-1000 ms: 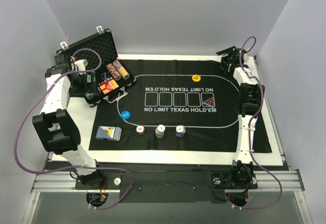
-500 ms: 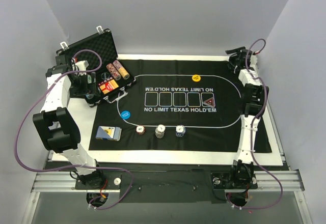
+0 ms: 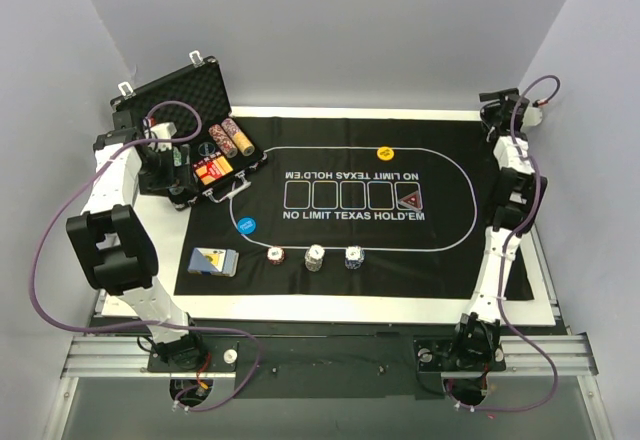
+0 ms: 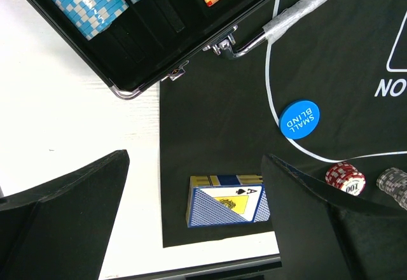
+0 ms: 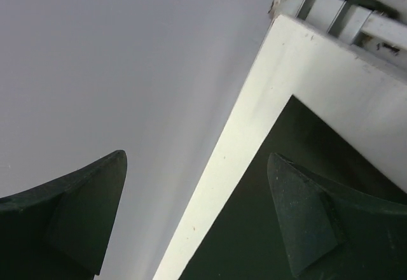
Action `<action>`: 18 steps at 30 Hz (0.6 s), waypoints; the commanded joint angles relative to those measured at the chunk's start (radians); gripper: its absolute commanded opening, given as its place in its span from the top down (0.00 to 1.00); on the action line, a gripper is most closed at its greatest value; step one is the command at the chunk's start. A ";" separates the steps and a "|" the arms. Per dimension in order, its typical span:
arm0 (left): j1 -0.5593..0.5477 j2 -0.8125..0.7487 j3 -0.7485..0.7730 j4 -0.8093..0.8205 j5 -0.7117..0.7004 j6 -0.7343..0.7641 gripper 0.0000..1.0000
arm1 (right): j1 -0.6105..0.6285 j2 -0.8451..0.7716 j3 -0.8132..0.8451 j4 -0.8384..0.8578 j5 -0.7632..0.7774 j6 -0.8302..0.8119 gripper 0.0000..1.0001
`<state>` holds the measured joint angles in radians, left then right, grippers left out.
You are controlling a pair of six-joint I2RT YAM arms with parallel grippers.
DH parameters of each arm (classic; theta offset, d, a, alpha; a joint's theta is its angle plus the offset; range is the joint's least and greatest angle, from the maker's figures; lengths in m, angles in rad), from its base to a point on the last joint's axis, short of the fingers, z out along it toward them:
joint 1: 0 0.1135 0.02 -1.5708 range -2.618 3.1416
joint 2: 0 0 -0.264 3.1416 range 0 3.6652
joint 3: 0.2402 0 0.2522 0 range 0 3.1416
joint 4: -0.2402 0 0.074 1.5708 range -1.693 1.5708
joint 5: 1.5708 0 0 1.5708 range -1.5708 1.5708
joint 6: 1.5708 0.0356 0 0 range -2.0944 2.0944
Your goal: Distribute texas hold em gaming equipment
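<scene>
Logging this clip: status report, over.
Left gripper open, empty, near the case. Right gripper open, empty, at the mat corner. Three chip stacks, card deck, small-blind button on mat. No obstruction seen.

Top camera overlooks the whole mat (image 3: 450,260); left wrist camera looks closely down, sharing the card deck (image 3: 213,261).

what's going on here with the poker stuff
Two robot arms are at a poker set laid out on a black mat. Three chip stacks, a blue button, a yellow button and a card deck sit on the mat; more chips are in the open case. The left gripper hovers open by the case, the right gripper hangs open over the far right table corner. Neither holds anything.
</scene>
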<state>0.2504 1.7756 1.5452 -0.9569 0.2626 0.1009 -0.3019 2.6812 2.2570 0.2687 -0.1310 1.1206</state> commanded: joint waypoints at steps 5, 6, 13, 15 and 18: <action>0.001 -0.011 0.023 0.007 0.027 0.008 0.03 | 0.138 -0.259 -0.217 -0.123 -0.047 -0.204 0.00; 0.003 -0.015 0.027 0.009 0.023 0.011 0.03 | 0.179 -0.329 -0.256 -0.146 -0.033 -0.267 0.00; 0.003 -0.045 0.013 -0.019 -0.005 0.037 0.03 | 0.424 -0.648 -0.557 -0.580 0.257 -0.597 0.00; 0.001 -0.067 -0.011 -0.013 -0.013 0.048 0.03 | 0.463 -0.737 -0.641 -0.629 0.355 -0.631 0.00; 0.001 -0.091 -0.040 -0.013 -0.020 0.054 0.03 | 0.494 -0.782 -0.723 -0.690 0.436 -0.668 0.09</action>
<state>0.2504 1.7645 1.5314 -0.9600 0.2527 0.1207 0.2237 1.9709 1.6253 -0.2226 0.0792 0.5869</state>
